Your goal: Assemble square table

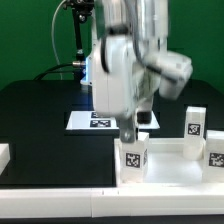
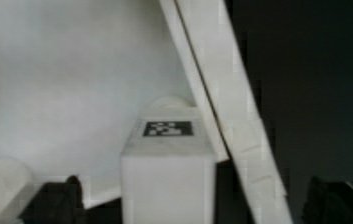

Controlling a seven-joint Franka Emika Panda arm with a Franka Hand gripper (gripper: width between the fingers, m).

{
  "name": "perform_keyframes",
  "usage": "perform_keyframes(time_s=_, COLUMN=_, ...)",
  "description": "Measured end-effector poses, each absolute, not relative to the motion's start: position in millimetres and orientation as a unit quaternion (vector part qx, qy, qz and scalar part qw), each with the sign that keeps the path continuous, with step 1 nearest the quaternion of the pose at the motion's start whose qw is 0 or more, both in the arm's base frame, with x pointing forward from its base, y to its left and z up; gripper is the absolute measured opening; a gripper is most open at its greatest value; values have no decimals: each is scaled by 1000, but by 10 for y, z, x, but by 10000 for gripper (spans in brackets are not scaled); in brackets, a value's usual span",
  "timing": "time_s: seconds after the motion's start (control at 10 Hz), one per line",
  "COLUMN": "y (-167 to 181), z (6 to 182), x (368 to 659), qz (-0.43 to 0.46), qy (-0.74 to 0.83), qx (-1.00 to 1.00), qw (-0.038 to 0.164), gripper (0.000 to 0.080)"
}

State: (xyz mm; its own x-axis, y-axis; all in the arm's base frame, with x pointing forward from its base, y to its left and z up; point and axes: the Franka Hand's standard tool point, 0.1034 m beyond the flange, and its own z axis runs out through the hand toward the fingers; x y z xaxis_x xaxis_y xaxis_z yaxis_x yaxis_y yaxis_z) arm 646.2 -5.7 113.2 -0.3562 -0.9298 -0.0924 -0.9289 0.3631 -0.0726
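Below the open claw (image 1: 131,140) one leg (image 1: 131,158) stands upright on the tabletop (image 1: 170,176); two more legs (image 1: 204,136) wait off to the exterior view's right.

Tagged leg (image 1: 131,158) stands directly beneath the gripper (image 1: 129,133); two more legs (image 1: 193,122) crowd three o'clock; nine o'clock lies open.

I see one leg (image 1: 131,158) standing directly under my end effector (image 1: 129,133), two more legs (image 1: 193,123) toward the exterior view's right (marker board (image 1: 110,120) behind).
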Motion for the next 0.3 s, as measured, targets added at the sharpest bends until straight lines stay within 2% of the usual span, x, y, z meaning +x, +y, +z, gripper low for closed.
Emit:
perform_keyframes(time_s=0.1, y=-46, z=1076, x=6445, qz=-3, qy=823, qx=-566, qw=54, gripper=644)
perform_keyframes(time_s=0.3, y=-43, z=1070, x=6446, qz=-3, qy=822, qx=-566, qw=54, gripper=649)
